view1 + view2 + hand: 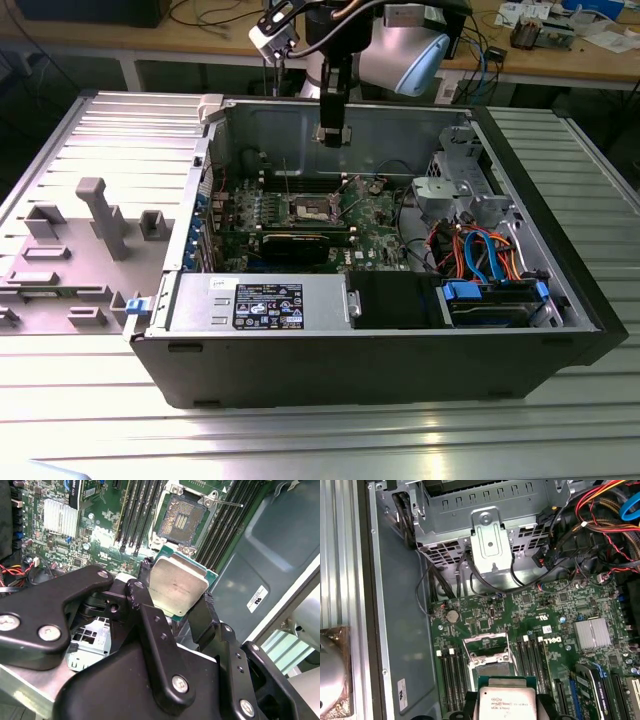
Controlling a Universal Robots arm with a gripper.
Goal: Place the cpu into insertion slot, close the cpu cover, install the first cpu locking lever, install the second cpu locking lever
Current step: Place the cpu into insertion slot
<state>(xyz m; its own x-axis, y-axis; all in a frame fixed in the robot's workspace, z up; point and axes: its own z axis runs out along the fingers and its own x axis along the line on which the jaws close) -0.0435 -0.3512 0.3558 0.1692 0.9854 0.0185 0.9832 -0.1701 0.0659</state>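
My gripper (333, 135) hangs inside the open computer case, above the green motherboard (375, 215). It is shut on the cpu (180, 580), a flat square chip with a pale metal face, gripped at two opposite edges by the black fingers (142, 587). The first wrist view shows the same cpu (506, 702) between dark finger pads. The insertion slot (181, 517) lies uncovered a short way beyond the chip, with its dark centre exposed (312, 208). A silvery frame, the cpu cover (485, 639), stands raised at the slot's edge. A thin locking lever (225, 502) sticks out beside the slot.
Black memory slots (135, 515) flank the slot on both sides. A finned heatsink (592, 632) and a metal drive cage (490, 545) with cables sit on the board's other side. A power supply (265, 303) lines the case front. A grey fixture tray (90, 230) lies on the exterior view's left.
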